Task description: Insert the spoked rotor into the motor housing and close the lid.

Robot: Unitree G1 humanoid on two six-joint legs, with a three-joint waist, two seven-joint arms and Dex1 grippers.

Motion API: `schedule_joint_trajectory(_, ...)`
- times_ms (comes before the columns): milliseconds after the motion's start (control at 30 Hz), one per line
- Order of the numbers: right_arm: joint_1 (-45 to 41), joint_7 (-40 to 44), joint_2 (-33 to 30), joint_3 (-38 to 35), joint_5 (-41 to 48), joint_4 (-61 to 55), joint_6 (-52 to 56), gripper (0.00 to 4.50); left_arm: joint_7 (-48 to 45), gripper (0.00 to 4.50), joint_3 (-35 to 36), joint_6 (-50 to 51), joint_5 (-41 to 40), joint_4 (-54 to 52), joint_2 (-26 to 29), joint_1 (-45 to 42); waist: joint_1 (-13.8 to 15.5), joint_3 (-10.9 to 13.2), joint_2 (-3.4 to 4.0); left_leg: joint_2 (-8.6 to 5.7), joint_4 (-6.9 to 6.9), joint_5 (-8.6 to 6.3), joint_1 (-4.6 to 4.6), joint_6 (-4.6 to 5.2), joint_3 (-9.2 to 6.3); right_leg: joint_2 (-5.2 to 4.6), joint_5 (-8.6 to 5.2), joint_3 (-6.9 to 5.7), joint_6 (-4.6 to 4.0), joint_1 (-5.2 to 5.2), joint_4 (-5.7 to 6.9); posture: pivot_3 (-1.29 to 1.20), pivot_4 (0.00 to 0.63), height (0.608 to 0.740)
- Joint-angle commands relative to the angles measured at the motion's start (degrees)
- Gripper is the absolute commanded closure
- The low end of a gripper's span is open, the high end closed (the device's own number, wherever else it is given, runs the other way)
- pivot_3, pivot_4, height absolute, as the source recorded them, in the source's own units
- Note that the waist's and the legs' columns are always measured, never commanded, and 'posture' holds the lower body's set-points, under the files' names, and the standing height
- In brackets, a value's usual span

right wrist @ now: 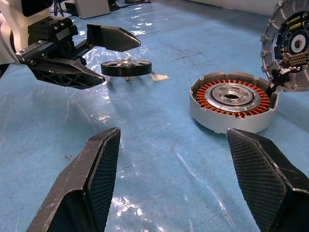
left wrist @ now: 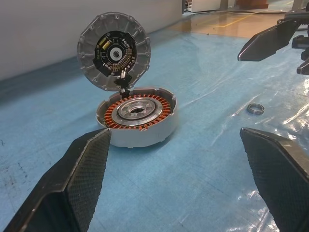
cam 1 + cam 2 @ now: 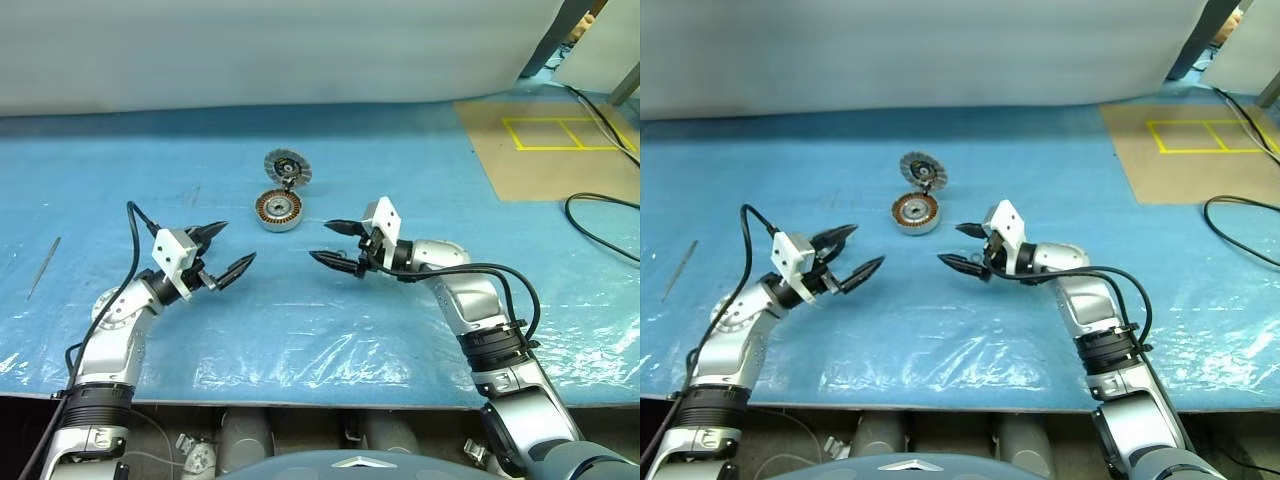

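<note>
Both grippers, left [image 3: 221, 253] and right [image 3: 336, 245], gape empty; I risk knocking the motor housing's [image 3: 279, 211] upright lid [image 3: 288, 167] shut early.

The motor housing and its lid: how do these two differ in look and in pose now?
The motor housing lies flat on the blue sheet; the lid stands raised behind it, open.
The motor housing shows a ring of copper-orange windings; the lid shows a dark circuit board inside.
Both are round, silver-grey and similar in width, joined at one edge.
</note>
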Motion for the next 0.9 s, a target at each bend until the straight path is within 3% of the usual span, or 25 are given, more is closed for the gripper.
schedule_joint_trajectory(33,-1.4,0.46,-0.16,-0.23,0.73,-0.74,-1.34,0.85,0.43,0.0,0.73,0.24,-0.69,-2.81,0.76,0.2,0.0,0.0,0.0,0.0,0.0,0.0,0.0,0.0,0.0,0.0,0.0,0.0,0.0,0.0,0.0,0.0,0.15,0.74)
schedule_joint_trajectory(600,-2.77,1.55,0.76,1.05,0.14,0.64,-2.41,0.85,0.94,0.0,0.98,1.84,-0.97,-7.12,1.14,2.81,-0.06,0.0,0.0,0.01,0.12,0.0,0.02,0.0,0.0,0.0,-0.06,0.02,-0.09,0.0,0.17,0.0,0.15,0.74)
schedule_joint_trajectory(900,-11.41,1.33,4.13,3.89,-2.46,8.46,-2.22,0.85,3.82,0.0,2.4,1.24,-0.54,-10.28,1.1,7.42,-0.31,0.0,0.0,0.02,0.16,0.0,0.04,0.01,0.01,0.0,-0.14,0.05,-0.24,0.0,0.29,0.0,0.15,0.74)
